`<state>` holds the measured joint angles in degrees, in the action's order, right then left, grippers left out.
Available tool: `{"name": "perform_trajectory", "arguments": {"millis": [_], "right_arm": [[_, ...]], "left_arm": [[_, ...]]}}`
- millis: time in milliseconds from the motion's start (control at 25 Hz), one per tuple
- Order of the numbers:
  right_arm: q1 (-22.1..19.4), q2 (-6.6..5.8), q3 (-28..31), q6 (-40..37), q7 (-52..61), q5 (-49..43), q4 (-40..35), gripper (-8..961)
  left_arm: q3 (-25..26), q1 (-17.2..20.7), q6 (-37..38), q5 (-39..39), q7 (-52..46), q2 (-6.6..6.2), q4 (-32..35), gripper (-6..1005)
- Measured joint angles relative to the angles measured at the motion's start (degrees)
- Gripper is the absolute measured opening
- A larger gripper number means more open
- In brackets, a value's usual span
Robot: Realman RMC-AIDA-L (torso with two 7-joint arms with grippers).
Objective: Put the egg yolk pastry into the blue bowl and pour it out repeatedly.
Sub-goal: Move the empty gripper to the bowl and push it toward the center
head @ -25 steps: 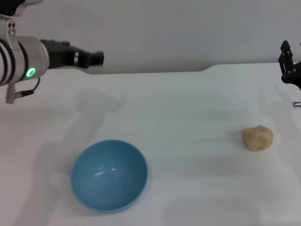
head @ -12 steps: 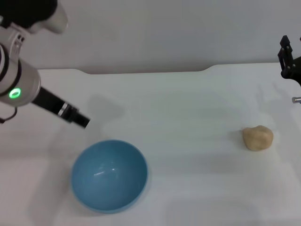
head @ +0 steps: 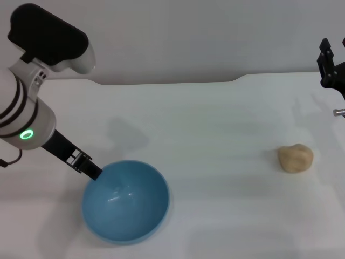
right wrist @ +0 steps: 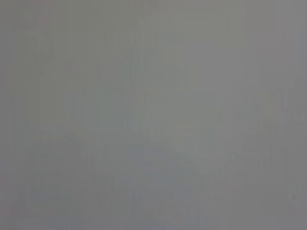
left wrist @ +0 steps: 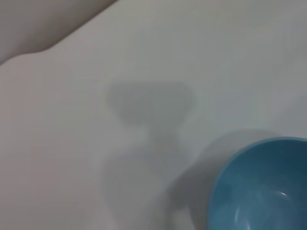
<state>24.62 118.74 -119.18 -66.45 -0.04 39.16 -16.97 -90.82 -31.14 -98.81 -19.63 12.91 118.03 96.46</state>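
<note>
From the head view, the left gripper (head: 92, 171) reaches the left rim of the glossy sky-blue round bowl (head: 125, 200) at near left; its jaw state cannot be told. The lumpy pale beige egg yolk pastry (head: 295, 157) lies well apart on the white table (head: 215, 124), at right. The right gripper (head: 330, 67) hangs at far right, its jaws part open.

The left wrist view shows only the bowl's (left wrist: 261, 187) rim and the table, no pastry.

The right wrist view is plain grey.

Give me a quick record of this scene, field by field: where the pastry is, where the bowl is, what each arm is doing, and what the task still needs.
pastry: egg yolk pastry lies on the white table, on the robot's right, well apart from the bowl
bowl: blue bowl sits upright on the robot's left; nothing visible inside
left arm: left gripper is down at the bowl's rim
right arm: right gripper is raised at the table's far right edge, away from the pastry
task status: pastry not yet in the bowl
</note>
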Motion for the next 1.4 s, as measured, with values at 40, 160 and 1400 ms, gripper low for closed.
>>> {"name": "perform_trajectory", "arguments": {"millis": [40,160,1400], "right_arm": [[-0.05,0.02,0.00,0.00,0.00,-0.07,0.00,390],[-0.37,0.12,-0.06,0.01,-0.01,-0.14,0.01,389],[-0.63,0.27,-0.17,0.00,-0.05,-0.23,0.01,387]], "left_arm": [[-0.28,-0.13,-0.15,-0.08,-0.32,0.02,-0.14,860],[-1.88,-0.49,0.04,-0.21,-1.53,0.09,-1.11,860],[-9.20,-6.27,20.00,-1.04,-5.28,0.36,-26.05,860]]}}
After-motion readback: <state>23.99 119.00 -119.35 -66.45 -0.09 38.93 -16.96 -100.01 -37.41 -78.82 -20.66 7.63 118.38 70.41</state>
